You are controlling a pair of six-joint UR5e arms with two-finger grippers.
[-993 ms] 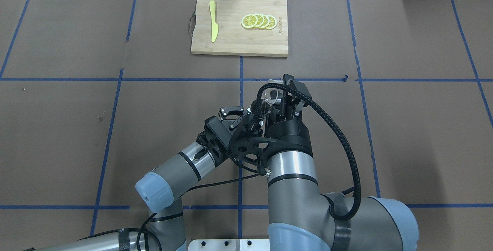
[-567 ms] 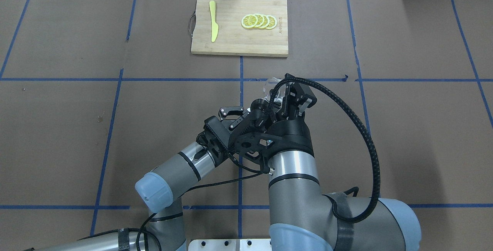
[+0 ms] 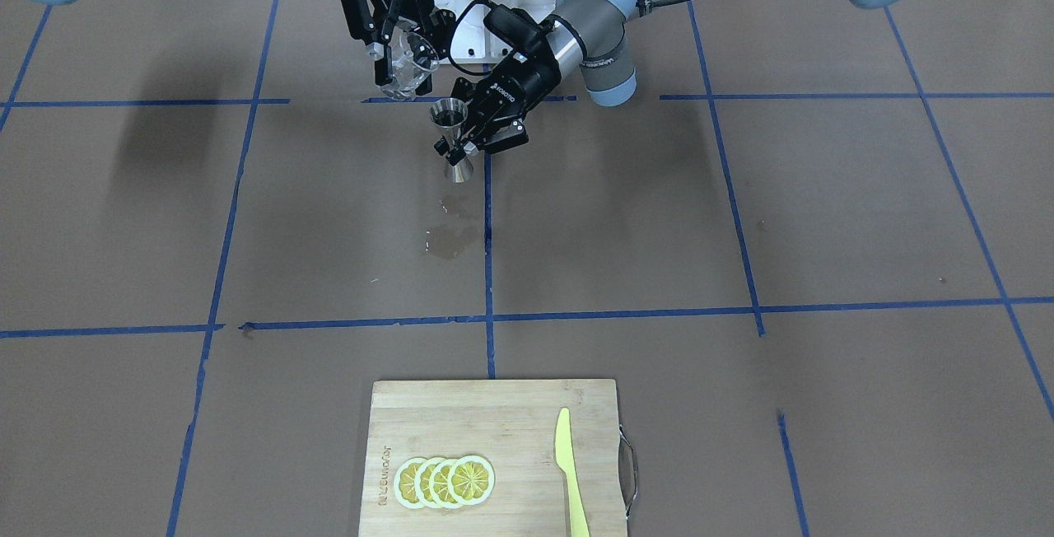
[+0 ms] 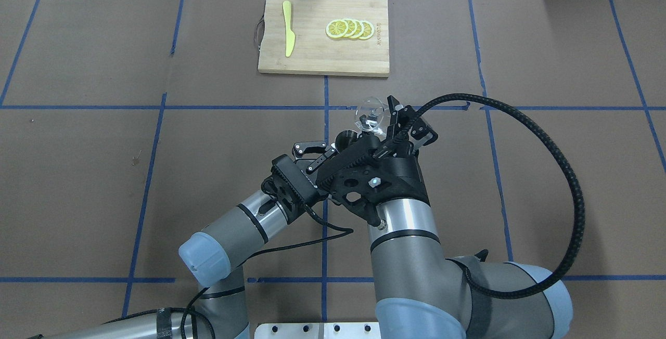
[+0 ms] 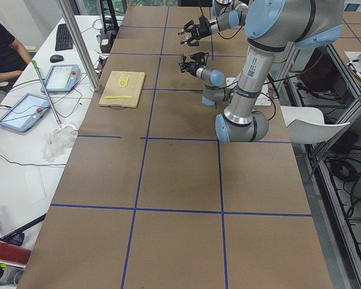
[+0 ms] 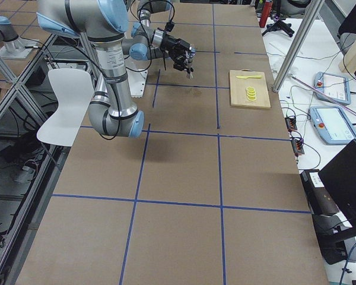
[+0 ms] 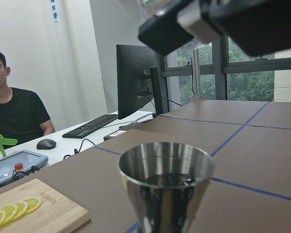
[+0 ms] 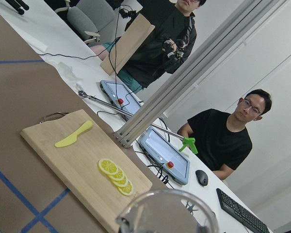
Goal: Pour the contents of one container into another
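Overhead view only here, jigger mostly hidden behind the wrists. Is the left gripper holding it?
Observer: Yes. Front view shows the left gripper shut on the jigger at its waist, jigger upright.
Operator: I can see the glass in the right gripper. Any spill below?
Observer: Front view shows a wet patch on the table, between the jigger and the board.
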